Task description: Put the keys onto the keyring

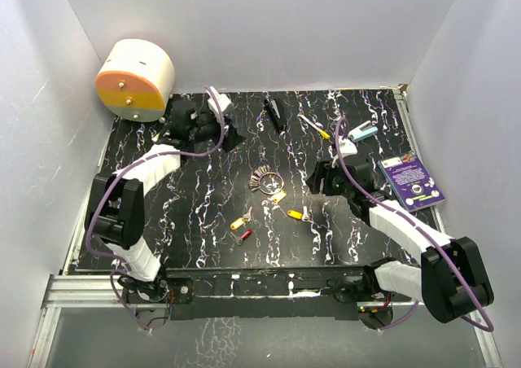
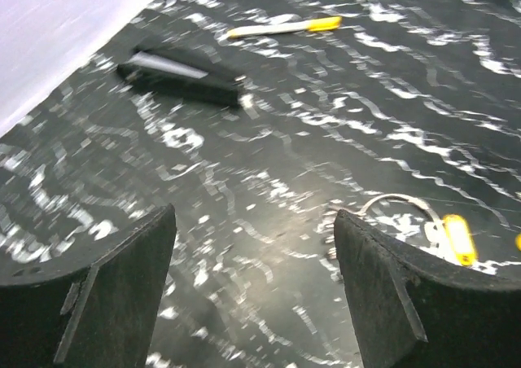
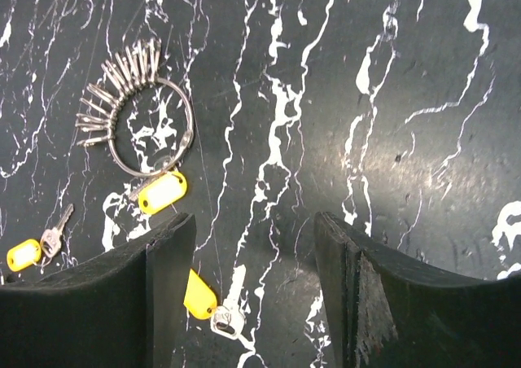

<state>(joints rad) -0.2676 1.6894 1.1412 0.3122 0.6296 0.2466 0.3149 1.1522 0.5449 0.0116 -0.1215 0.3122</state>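
A: From above, where do things lie?
B: The keyring lies in the middle of the table, with four loose keys near it on the arms' side: three yellow, plus a red key. The left gripper sits a little left of the ring and beyond it; the right gripper is just right of the ring.
A: Left wrist?
B: The left gripper has its fingers wide apart over marble, holding nothing. A black tool and a yellow-tipped stick lie beyond; the keyring peeks past the right finger.
A: Right wrist?
B: The right gripper is spread wide too, gripping nothing. The keyring lies ahead-left, one of the keys at its rim, another between the fingers, close to the left one
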